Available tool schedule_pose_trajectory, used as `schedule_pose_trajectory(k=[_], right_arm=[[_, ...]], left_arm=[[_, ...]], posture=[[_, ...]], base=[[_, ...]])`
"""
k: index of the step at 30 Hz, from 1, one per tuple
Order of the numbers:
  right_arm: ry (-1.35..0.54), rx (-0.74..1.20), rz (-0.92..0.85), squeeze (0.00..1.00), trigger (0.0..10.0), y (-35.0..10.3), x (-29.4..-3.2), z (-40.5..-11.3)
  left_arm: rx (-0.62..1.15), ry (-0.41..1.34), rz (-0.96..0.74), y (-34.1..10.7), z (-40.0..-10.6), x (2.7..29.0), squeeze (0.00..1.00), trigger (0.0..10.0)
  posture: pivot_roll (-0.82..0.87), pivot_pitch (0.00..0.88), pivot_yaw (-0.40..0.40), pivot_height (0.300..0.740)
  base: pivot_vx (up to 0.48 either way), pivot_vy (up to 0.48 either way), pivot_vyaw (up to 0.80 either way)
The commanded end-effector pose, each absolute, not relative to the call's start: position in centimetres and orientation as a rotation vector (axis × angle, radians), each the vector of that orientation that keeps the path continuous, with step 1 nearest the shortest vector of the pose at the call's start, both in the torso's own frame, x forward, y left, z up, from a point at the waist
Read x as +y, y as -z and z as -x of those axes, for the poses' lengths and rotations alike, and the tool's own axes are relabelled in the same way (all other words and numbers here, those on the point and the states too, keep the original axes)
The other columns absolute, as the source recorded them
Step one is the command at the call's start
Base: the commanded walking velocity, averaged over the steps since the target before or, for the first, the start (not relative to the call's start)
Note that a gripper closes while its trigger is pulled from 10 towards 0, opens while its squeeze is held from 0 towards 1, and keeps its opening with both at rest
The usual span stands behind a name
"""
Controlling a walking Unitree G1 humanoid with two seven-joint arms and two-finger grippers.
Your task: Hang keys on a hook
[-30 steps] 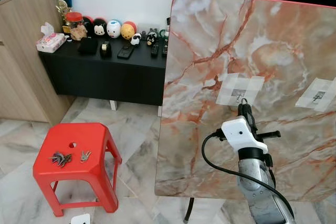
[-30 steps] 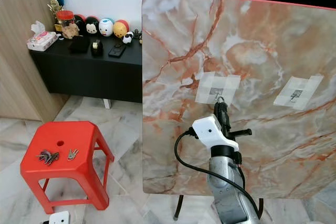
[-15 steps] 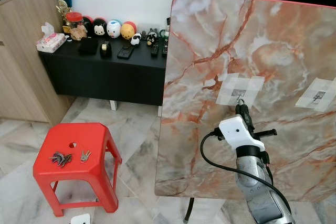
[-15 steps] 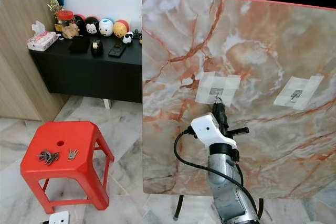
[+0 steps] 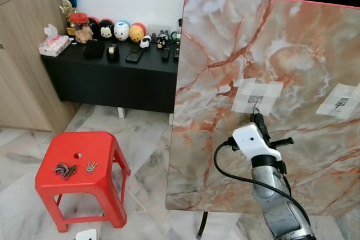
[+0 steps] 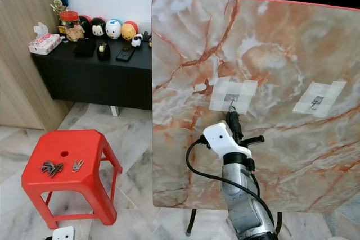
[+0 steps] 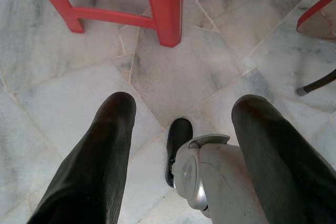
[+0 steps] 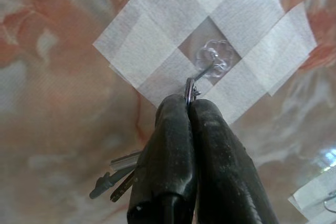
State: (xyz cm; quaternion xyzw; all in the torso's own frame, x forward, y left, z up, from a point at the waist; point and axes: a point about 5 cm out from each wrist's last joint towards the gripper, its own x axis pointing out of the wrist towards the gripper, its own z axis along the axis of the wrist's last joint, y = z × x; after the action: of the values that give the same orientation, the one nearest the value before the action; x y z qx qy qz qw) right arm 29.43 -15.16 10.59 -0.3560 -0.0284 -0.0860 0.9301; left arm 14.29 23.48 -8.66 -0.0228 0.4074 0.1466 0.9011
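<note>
Left eye view: the right gripper (image 5: 256, 117) is raised against an upright marble-patterned tabletop (image 5: 225, 43), its tips just below a small hook (image 5: 256, 100) held on by crossed strips of white tape (image 5: 242, 95). A second taped hook (image 5: 341, 102) sits well off to the gripper's right on the same slab. Far to the gripper's left and lower, a red stool (image 5: 90, 186) carries two more bunches of keys (image 5: 66, 169) on its seat. Beyond it, a black sideboard (image 5: 112, 77) bears a row of round toy figures (image 5: 122, 30), a tissue pack (image 5: 54, 45) and a lidded jar (image 5: 82, 27) with pale brown contents (what they are cannot be made out).

Right eye view: the same scene, with the gripper's black cable (image 6: 203, 167) looping out below the white wrist housing.

Left wrist view: the left gripper (image 7: 181, 121) hangs idle over the marble floor (image 7: 68, 93), its two fingers spread apart with nothing between them, the stool's legs beyond.

Right wrist view: the two fingers (image 8: 170, 150) are pressed together, pinching a metal key ring (image 8: 189, 90) right at the hook's wire tip; whether the ring is over the hook I cannot tell. The gripped keys (image 8: 116, 178) dangle beside the fingers.
</note>
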Motion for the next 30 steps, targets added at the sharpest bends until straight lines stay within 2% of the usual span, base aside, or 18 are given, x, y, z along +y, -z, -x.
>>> schedule_pose_trajectory(k=[1,16,17,18,19,30], right_arm=[[0.171,-0.052,0.732,0.00,10.0,-10.66,-15.41,-29.63],[0.150,-0.045,0.680,0.00,10.0,-10.58,-15.08,-29.82],[0.149,-0.048,0.672,0.16,10.0,-10.61,-15.04,-29.76],[0.149,-0.048,0.672,0.16,10.0,-10.61,-15.04,-29.76],[0.151,-0.049,0.665,1.00,10.0,-10.64,-15.04,-29.73],[0.133,-0.036,0.673,1.00,10.0,-10.36,-15.24,-29.37]], left_arm=[[0.849,-0.302,0.051,8.73,-14.32,23.22,0.00,10.0],[0.847,-0.302,0.050,8.70,-14.38,23.29,0.00,10.0],[0.847,-0.302,0.050,8.70,-14.38,23.30,0.00,10.0],[0.847,-0.302,0.050,8.70,-14.38,23.30,0.00,10.0],[0.849,-0.302,0.050,8.71,-14.35,23.31,0.00,10.0],[0.867,-0.306,0.052,8.84,-14.00,23.47,0.00,10.0]], posture=[[0.07,0.000,-0.121,0.740],[0.07,0.000,-0.122,0.740],[0.07,0.000,-0.122,0.740],[0.07,0.000,-0.122,0.740],[0.07,0.000,-0.123,0.740],[0.07,0.000,-0.123,0.740]], base=[[0.000,0.000,0.00],[0.000,0.000,0.00],[0.000,0.000,0.00],[0.000,0.000,0.00],[0.000,0.000,0.00],[0.000,0.000,0.00]])
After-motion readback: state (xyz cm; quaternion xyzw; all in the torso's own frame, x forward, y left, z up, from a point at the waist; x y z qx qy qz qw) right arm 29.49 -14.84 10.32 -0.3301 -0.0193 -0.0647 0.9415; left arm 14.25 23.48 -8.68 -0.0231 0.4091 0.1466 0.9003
